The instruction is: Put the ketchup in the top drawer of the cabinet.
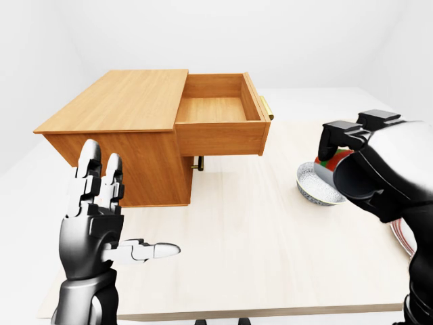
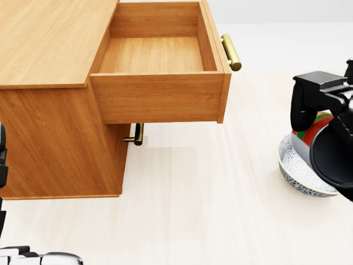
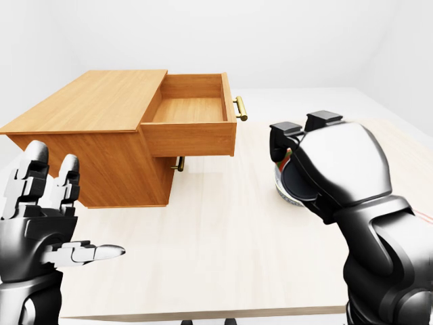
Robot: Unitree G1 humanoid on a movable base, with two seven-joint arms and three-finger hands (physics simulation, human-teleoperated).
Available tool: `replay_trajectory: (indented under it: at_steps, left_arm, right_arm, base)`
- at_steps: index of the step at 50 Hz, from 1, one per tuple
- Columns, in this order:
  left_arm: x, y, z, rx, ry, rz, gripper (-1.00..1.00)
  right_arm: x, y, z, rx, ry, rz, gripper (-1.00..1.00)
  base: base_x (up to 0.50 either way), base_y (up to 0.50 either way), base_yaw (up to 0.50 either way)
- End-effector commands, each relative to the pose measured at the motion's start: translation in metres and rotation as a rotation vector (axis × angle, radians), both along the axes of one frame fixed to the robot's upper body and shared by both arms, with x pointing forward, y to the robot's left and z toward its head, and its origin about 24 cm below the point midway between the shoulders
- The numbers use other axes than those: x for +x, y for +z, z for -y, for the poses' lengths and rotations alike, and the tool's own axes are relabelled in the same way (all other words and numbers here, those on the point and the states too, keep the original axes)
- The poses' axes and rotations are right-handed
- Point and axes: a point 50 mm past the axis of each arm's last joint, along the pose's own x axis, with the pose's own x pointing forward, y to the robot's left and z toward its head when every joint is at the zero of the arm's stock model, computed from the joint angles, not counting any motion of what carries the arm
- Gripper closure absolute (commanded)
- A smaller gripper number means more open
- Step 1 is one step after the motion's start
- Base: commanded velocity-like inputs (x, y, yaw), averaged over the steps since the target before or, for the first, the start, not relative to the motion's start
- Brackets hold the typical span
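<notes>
The wooden cabinet (image 1: 115, 101) stands on the table at the upper left. Its top drawer (image 2: 157, 55) is pulled out and holds nothing, and its brass handle (image 2: 231, 52) points right. The ketchup (image 2: 310, 131) shows as a red and green bottle just over a patterned bowl at the right. My right hand (image 2: 315, 118) curls round it, with black fingers (image 2: 303, 105) over its top. Most of the bottle is hidden by the hand. My left hand (image 1: 132, 203) is open and empty at the lower left, beside the cabinet's side wall.
The patterned bowl (image 2: 295, 171) sits on the table below my right hand. The lower drawer is shut, its brass handle (image 2: 138, 134) under the open drawer. A striped thing (image 1: 404, 238) lies at the right edge. The table's near edge (image 1: 257, 313) runs along the bottom.
</notes>
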Motion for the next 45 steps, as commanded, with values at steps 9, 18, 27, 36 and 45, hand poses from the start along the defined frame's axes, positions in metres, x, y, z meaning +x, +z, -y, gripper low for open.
replay_trajectory:
  at_steps: [9,18,27,36,45]
  left_arm:
    - [-0.001,0.000,0.001,0.002,-0.007,-0.004,-1.00]
    - [-0.001,-0.001,0.002,0.002,-0.008,-0.008,-1.00]
    - [-0.001,-0.001,0.002,0.002,-0.008,-0.008,-1.00]
    - [-0.001,0.000,0.000,0.000,-0.005,0.001,-1.00]
    - [0.000,-0.003,0.002,0.001,-0.009,-0.014,-1.00]
  right_arm:
    - [-0.022,-0.002,-0.046,0.137,0.113,0.146,1.00]
    - [-0.027,-0.002,-0.046,0.175,0.138,0.154,1.00]
    - [-0.027,-0.002,-0.047,0.172,0.143,0.152,1.00]
    - [-0.015,-0.001,-0.054,0.153,0.155,0.138,1.00]
    - [0.017,0.044,-0.062,-0.030,0.119,0.260,1.00]
  base:
    - [0.00,0.00,0.00]
    - [0.00,0.00,0.00]
    - [0.00,0.00,0.00]
    - [0.00,0.00,0.00]
    - [0.00,0.00,0.00]
